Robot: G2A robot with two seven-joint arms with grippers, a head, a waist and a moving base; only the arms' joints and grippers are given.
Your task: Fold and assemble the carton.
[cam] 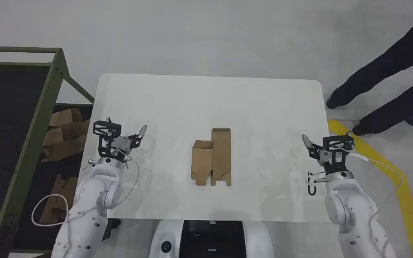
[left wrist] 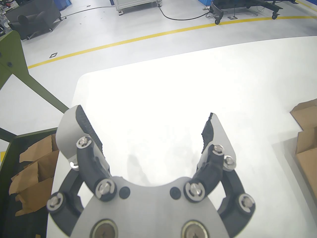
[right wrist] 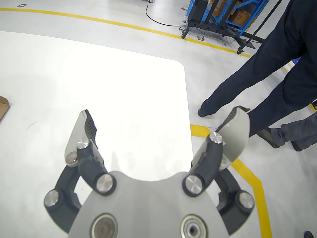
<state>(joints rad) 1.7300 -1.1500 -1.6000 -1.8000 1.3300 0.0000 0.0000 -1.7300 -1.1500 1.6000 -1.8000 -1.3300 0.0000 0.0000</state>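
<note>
A brown carton (cam: 211, 158) stands partly folded on the middle of the white table (cam: 258, 109); its edge also appears in the left wrist view (left wrist: 305, 134), and a corner of the carton (right wrist: 3, 107) in the right wrist view. My left gripper (cam: 124, 135) hovers over the table's left side, well apart from the carton, open and holding nothing (left wrist: 145, 127). My right gripper (cam: 327, 143) sits at the table's right edge, open and holding nothing (right wrist: 161, 120), far from the carton.
A dark green bin (cam: 39, 129) left of the table holds several flat brown cartons (left wrist: 34, 167). A person's legs (cam: 381, 71) stand on the floor beyond the table's right corner, near a yellow floor line (right wrist: 247, 174).
</note>
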